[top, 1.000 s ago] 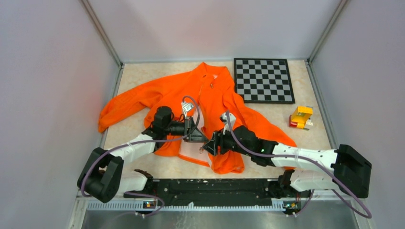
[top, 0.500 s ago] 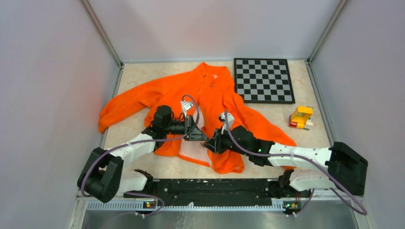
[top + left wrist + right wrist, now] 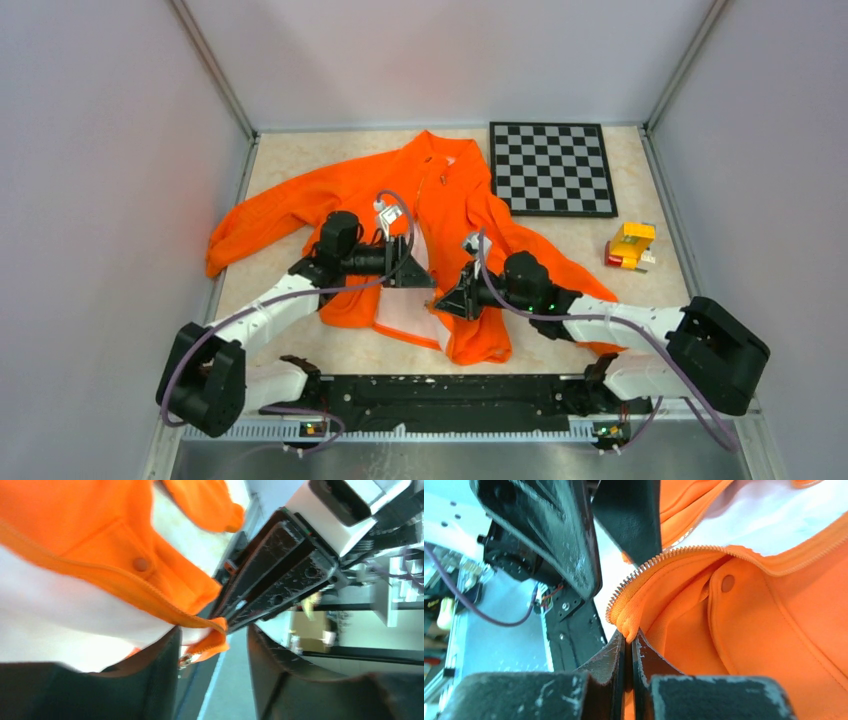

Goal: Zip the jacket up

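The orange jacket [image 3: 450, 190] lies spread on the table, its front open and white lining [image 3: 408, 308] showing near the hem. My right gripper [image 3: 441, 300] is shut on the bottom corner of the jacket's right front edge [image 3: 626, 625], just below the zipper teeth [image 3: 649, 562]. My left gripper [image 3: 420, 283] is open right beside it. In the left wrist view the other hem corner [image 3: 212, 642] and the metal zipper slider [image 3: 185, 660] hang loose between the left gripper's [image 3: 212, 630] fingers [image 3: 155, 680], close to the left one.
A black-and-white chessboard [image 3: 553, 168] lies at the back right, touching the jacket's sleeve. A small yellow and red toy [image 3: 630, 246] sits at the right. Grey walls close in the table on three sides. The black arm-base rail [image 3: 440, 390] runs along the near edge.
My left gripper has opened and let go of the jacket edge. My right gripper shut on the hem corner.
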{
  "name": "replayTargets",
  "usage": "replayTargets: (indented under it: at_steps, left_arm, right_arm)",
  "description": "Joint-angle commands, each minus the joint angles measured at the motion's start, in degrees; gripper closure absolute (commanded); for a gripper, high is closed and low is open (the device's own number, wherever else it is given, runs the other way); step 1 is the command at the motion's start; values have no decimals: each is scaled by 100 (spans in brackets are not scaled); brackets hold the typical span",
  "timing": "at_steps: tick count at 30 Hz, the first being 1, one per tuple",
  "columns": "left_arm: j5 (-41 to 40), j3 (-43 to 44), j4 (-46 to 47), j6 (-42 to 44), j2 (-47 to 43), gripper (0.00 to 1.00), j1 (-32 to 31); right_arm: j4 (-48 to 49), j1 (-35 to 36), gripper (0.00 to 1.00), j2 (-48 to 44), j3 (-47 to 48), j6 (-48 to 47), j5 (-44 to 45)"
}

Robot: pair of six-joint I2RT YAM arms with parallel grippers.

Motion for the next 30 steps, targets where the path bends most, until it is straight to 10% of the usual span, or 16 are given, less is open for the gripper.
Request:
replayTargets:
  at_steps: [1,6,15,30]
  left_arm:
    - [-1051,557,-1802,1252,-374,35,110]
    - [-2936,912,-3470,1715,-647,15,274]
    - [-5243,1789,-5483,1950,-158,22,284]
    - [-4886,2410,-6331,3002,1886,38,163]
  right_arm:
    - [430,-286,100,232,173,-396,-1510]
    - [-104,-348,100,299,291,-633,-1377]
    - [-234,-454,100,324,227,-882,-1396]
    - [68,-528,100,-410,-220,-733,-1563]
